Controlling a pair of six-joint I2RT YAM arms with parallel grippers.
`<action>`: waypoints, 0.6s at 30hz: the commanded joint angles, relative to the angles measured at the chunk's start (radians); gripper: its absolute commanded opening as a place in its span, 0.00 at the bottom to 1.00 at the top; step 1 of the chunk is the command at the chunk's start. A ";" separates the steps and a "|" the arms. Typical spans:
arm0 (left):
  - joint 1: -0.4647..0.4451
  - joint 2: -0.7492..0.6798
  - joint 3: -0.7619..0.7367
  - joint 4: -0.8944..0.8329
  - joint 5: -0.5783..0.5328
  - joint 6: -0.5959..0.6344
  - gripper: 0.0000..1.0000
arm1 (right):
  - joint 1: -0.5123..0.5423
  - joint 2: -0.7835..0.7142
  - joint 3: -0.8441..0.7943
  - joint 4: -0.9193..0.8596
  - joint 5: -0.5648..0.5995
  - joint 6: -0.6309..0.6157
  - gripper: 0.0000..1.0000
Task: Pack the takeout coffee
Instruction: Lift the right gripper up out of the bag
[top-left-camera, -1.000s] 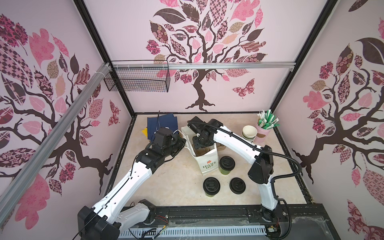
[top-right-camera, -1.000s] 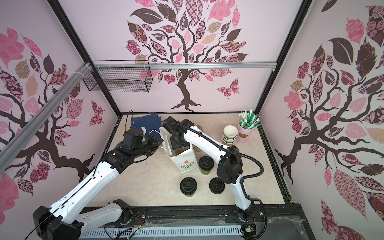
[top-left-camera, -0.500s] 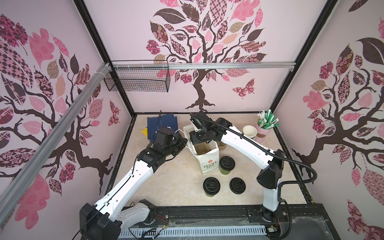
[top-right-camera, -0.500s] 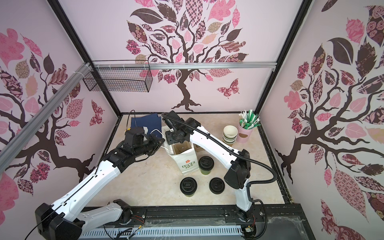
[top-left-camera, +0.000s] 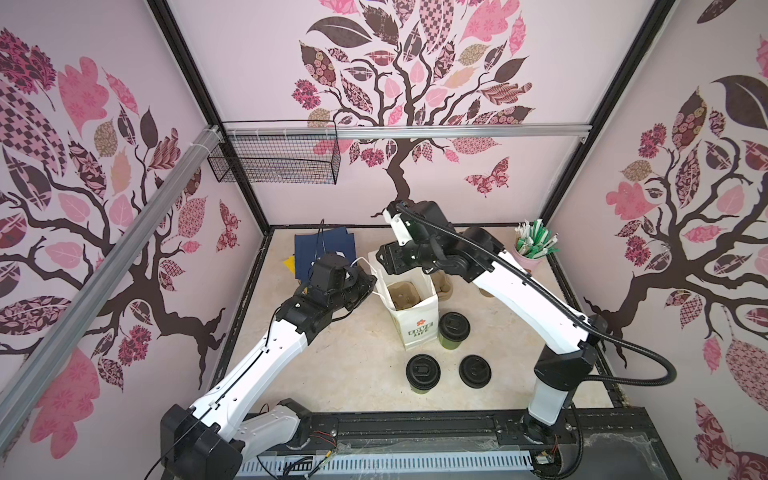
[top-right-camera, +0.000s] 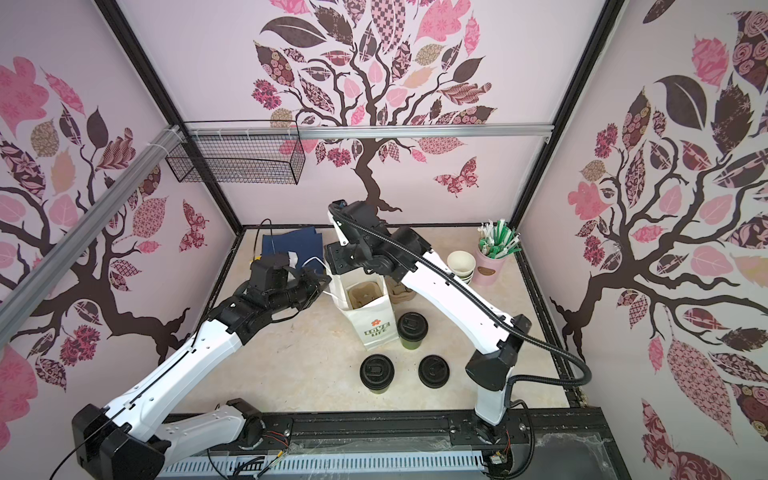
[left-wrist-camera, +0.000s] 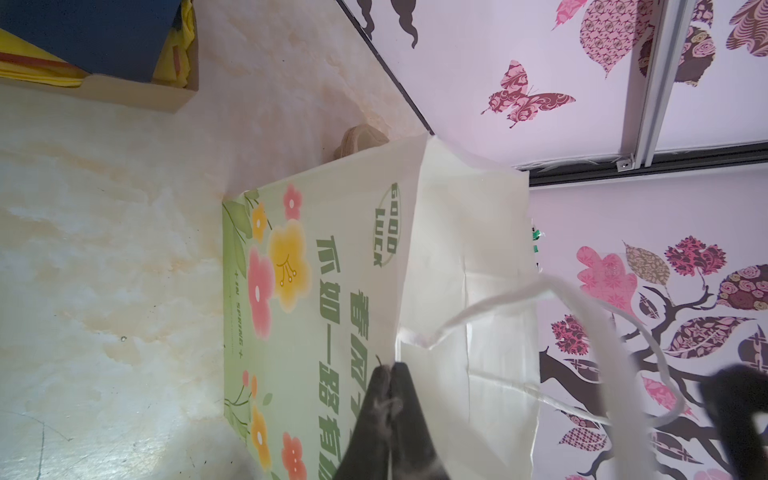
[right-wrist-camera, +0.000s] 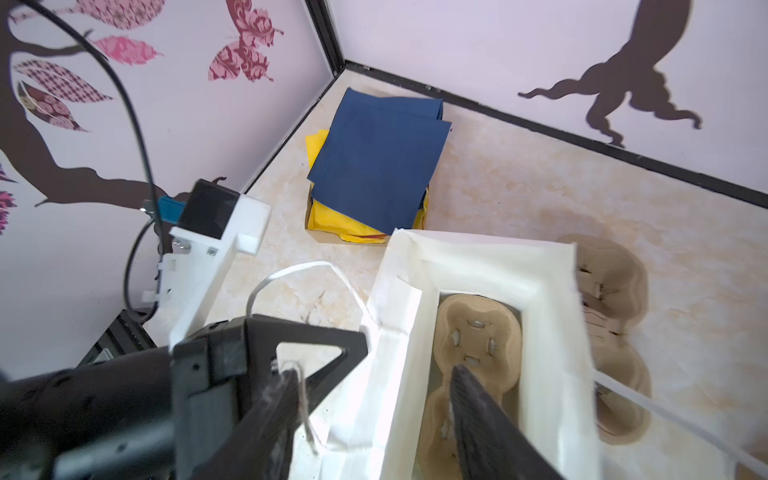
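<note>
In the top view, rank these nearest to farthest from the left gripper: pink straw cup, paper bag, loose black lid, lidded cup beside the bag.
1. Paper bag: centre, the left gripper pinches its left rim.
2. Lidded green cup: against the bag's right side.
3. Loose black lid: front right, lying flat.
4. Pink straw cup: back right corner.

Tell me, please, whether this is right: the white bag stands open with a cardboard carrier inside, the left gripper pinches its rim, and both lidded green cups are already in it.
Not quite: both lidded green cups stand on the table outside the bag, as both top views show. The rest holds: the bag stands open, carrier inside, left gripper pinching its rim.
</note>
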 joint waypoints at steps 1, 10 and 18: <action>0.005 -0.005 0.001 0.022 0.011 0.015 0.18 | 0.001 -0.085 0.028 -0.147 0.115 -0.015 0.64; 0.035 -0.041 0.028 -0.005 0.052 0.087 0.50 | -0.140 0.001 0.058 -0.320 0.123 0.081 0.68; 0.040 -0.025 0.061 -0.025 0.066 0.111 0.46 | -0.167 0.087 0.054 -0.346 0.073 0.080 0.62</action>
